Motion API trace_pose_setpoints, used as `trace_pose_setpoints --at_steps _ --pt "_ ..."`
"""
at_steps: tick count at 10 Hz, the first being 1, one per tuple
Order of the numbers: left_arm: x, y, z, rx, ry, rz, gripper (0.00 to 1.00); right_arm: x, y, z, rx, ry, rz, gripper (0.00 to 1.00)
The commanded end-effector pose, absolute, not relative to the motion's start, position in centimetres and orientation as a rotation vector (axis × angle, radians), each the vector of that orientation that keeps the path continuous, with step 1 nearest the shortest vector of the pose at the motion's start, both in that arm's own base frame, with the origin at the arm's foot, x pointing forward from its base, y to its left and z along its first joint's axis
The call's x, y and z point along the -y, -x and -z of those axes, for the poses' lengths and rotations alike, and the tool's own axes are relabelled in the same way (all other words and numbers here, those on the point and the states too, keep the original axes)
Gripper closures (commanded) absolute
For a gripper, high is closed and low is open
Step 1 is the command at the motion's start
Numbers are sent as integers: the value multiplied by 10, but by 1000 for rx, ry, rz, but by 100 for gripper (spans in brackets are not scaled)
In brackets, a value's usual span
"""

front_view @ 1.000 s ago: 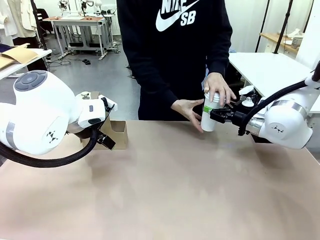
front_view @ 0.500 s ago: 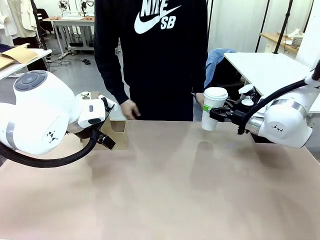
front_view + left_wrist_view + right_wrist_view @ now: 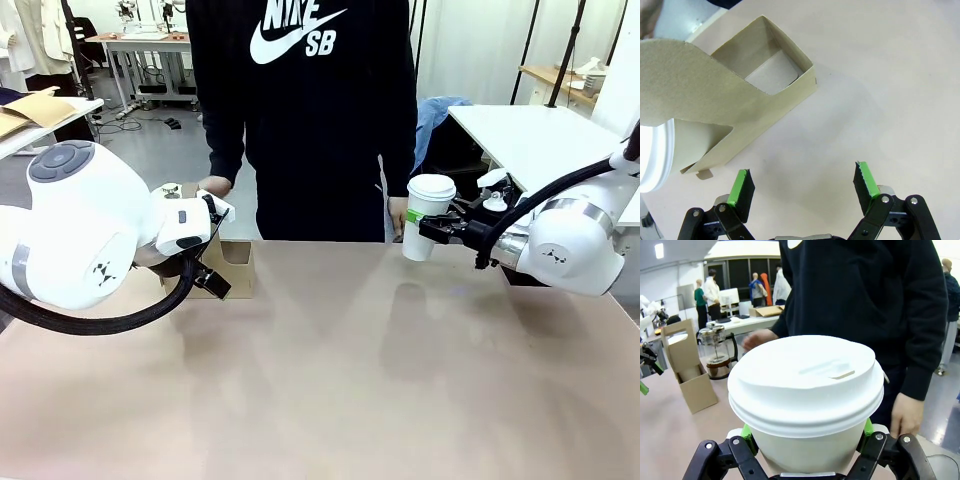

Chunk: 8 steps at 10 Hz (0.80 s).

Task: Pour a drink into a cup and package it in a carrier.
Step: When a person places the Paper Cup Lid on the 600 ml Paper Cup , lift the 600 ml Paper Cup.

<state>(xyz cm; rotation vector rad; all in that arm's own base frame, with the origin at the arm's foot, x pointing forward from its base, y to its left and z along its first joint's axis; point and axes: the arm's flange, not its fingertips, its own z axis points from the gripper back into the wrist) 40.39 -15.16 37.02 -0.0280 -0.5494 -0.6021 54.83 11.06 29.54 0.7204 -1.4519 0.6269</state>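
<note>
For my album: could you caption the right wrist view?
Right gripper holds a lidded white cup; cardboard carrier stands at far left.

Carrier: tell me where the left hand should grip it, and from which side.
Take the carrier by its upright handle panel, near the top, coming down from above with the open left hand straddling its two flat faces. The panel is thin and stands clear above the low box, which itself looks too wide.

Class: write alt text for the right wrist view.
The right tool grips a tall white paper cup with a domed white plastic lid. Behind it stands a person in a dark top; far left, a brown cardboard cup carrier.
</note>
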Motion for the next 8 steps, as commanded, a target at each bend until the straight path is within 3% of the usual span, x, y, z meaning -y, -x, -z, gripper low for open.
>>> trace_pose_setpoints --at_steps 1,4,8 --pt "151 -404 -370 550 29 602 0 -113 -549 -301 1467 -719 -618 14" --pt "151 -404 -370 550 29 602 0 -111 -548 -295 1452 -720 -627 14" --pt "151 -404 -370 550 29 602 0 -76 -554 -373 1465 -807 -686 14"
